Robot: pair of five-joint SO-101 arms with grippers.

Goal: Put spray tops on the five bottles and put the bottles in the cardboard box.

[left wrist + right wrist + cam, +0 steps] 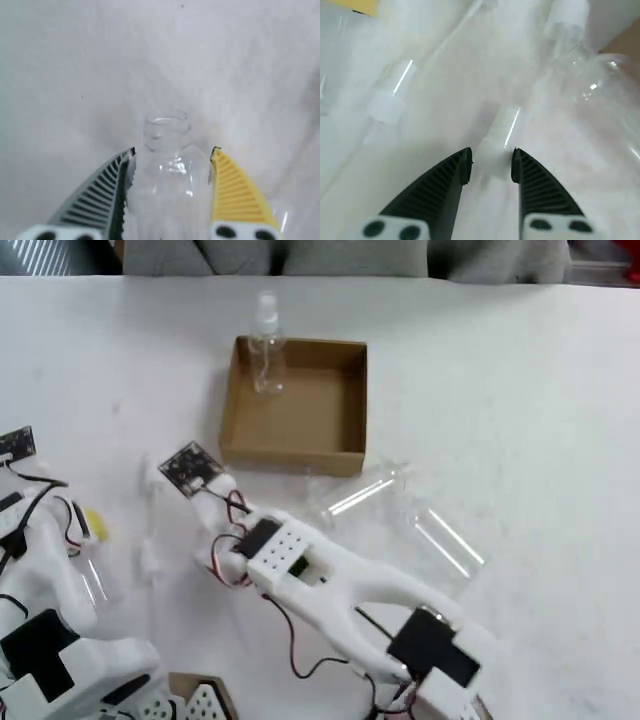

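My left gripper (172,155) is shut on a clear bottle (167,135) with an open neck, its grey and yellow fingers pressed to the bottle's sides. In the high view this bottle (92,580) stands at the left by the yellow finger (95,525). My right gripper (491,160) is down at the table, its black fingers closed around a white spray top (495,140). A second spray top (385,102) lies beside it. The cardboard box (340,445) sits at centre back, with one capped bottle (267,350) standing at its back left. Two more bottles (360,495) (445,540) lie to the right.
The right arm (320,575) stretches from the front right across the table's middle. A clear bottle (592,85) with a white top lies close to the right gripper. A small brown object (200,690) sits at the front edge.
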